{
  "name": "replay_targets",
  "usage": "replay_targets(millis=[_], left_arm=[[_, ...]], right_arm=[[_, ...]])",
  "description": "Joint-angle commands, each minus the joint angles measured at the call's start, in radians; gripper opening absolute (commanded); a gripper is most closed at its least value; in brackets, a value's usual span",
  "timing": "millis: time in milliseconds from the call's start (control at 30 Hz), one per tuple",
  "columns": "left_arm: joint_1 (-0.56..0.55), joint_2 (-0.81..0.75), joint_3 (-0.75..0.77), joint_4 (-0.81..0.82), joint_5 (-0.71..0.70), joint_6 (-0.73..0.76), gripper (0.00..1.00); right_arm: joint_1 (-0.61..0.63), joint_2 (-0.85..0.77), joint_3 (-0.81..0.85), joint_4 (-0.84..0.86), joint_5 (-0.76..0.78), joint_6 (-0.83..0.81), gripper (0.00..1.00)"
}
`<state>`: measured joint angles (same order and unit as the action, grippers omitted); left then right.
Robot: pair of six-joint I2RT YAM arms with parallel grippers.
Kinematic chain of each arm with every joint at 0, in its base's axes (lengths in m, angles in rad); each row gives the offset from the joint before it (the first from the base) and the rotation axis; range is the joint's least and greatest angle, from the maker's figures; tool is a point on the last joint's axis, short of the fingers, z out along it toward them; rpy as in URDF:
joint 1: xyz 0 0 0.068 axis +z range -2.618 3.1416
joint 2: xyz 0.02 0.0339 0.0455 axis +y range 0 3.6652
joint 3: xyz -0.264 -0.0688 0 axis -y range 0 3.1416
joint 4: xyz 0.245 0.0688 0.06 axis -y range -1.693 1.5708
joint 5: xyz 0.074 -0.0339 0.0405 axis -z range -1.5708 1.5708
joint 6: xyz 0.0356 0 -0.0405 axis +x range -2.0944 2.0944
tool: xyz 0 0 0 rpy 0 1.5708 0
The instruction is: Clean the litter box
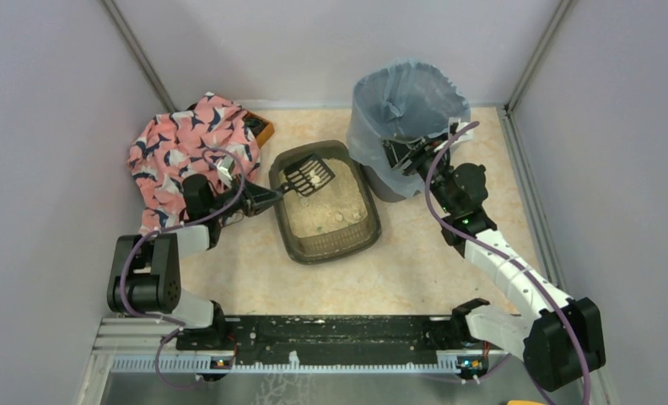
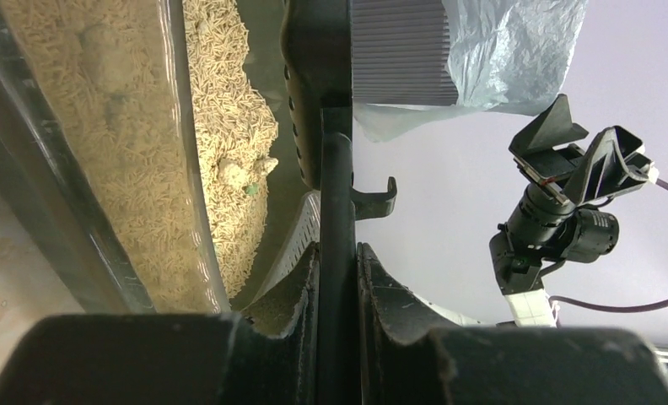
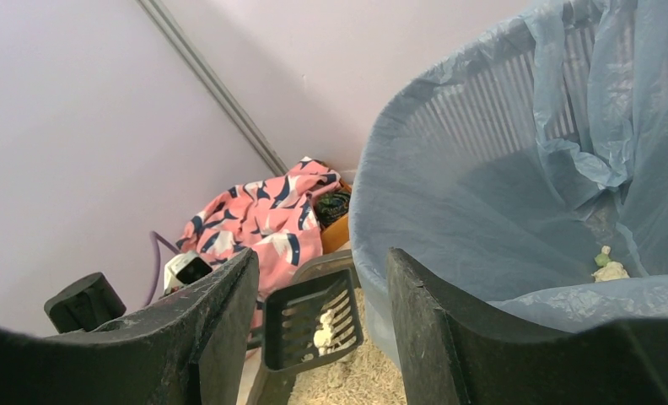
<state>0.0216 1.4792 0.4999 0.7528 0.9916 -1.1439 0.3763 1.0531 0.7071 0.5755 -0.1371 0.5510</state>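
Down at the near edge, a black rail [image 1: 339,337] carried both arm bases, and beyond it the beige desk [image 1: 415,270] spread out to the walls. Over on the far left, a pink patterned cloth [image 1: 183,152] lay heaped in the corner. The round bin [image 1: 406,101] with its blue-grey liner stood at the far right, one pale lump [image 3: 609,268] resting down inside the bag.

Centre stage sat the litter box [image 1: 288,236], flat on the desk between cloth and bin. Its far right corner lay just beside the bin's base, and sandy granules covered its floor.

The left gripper [image 1: 259,201] reached in from the box's left side, clenched hard on the handle of the black slotted scoop [image 1: 309,175]. The wrist view showed that handle pinched tight between the fingers [image 2: 301,287]. The scoop's head hung over the far left part of the box, carrying small pale clumps [image 1: 316,175].

The right gripper [image 1: 406,152] was up against the bin's near side, its fingers [image 3: 221,312] spread wide and grasping nothing. A few more clumps [image 2: 242,169] lay loose in the granules.
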Motion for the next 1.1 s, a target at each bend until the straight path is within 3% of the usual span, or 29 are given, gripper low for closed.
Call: replay_targets(millis=[0, 100, 200, 300, 433, 567, 667, 933, 1067], left_arm=[[-0.010, 0.009, -0.020, 0.143, 0.016, -0.068, 0.00], [0.027, 0.000, -0.024, 0.204, 0.039, -0.142, 0.00], [0.023, -0.022, 0.045, 0.106, 0.028, -0.111, 0.00], [-0.057, -0.034, 0.063, -0.018, -0.026, -0.030, 0.00], [0.017, -0.005, -0.066, 0.175, -0.004, -0.127, 0.00], [0.039, 0.037, -0.075, 0.276, 0.033, -0.179, 0.00], [0.030, 0.029, -0.041, 0.194, 0.013, -0.140, 0.00], [0.008, 0.036, 0.006, 0.231, 0.011, -0.190, 0.00], [0.008, 0.007, 0.131, 0.121, -0.027, -0.177, 0.00]], right_arm=[[-0.012, 0.016, -0.030, -0.175, 0.008, -0.012, 0.58], [-0.012, 0.003, -0.022, -0.191, 0.010, -0.025, 0.58], [-0.012, -0.018, -0.023, -0.190, 0.011, -0.036, 0.58], [-0.012, -0.016, -0.023, -0.192, 0.022, -0.037, 0.58], [-0.013, -0.012, -0.024, -0.187, 0.013, -0.031, 0.58], [-0.012, -0.005, -0.011, -0.207, 0.014, -0.041, 0.58], [-0.012, -0.016, -0.018, -0.200, 0.019, -0.041, 0.58], [-0.012, -0.011, -0.019, -0.199, 0.015, -0.034, 0.58], [-0.012, -0.016, -0.013, -0.201, 0.015, -0.034, 0.58]])
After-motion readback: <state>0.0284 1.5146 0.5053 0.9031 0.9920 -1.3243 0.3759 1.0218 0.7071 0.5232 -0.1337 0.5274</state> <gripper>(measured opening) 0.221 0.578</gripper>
